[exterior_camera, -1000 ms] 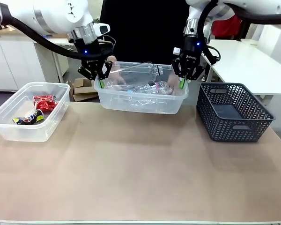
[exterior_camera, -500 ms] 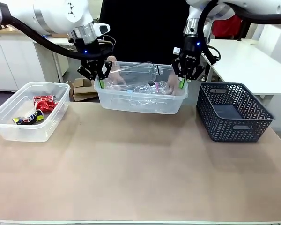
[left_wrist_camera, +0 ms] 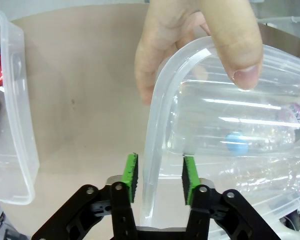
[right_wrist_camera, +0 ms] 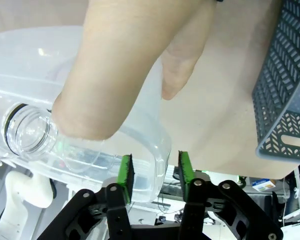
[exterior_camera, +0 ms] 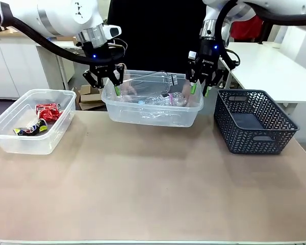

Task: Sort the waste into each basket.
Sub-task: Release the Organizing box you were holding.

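Both grippers, left [left_wrist_camera: 160,172] and right [right_wrist_camera: 155,172], stand apart around the light, bendy tub's rim [exterior_camera: 152,113]; we would grip its stiff rolled rim at 9 and 3 o'clock.

Both arms reach forward, left gripper [left_wrist_camera: 160,172] and right gripper [right_wrist_camera: 155,172] jaws apparently parted.

This looks like a robotics lab or test room rather than a home. Two white robot arms [exterior_camera: 51,20] hang over a plain tan worktable [exterior_camera: 153,189], and the objects on it are laid out as for a trial: clear plastic tubs [exterior_camera: 28,122] at nine and twelve o'clock and a dark grey lattice basket [exterior_camera: 255,122] at three o'clock. Behind stand white cabinets [exterior_camera: 10,66] at ten o'clock, a cardboard box [exterior_camera: 89,98] on the floor and another white table [exterior_camera: 275,66] at two o'clock.
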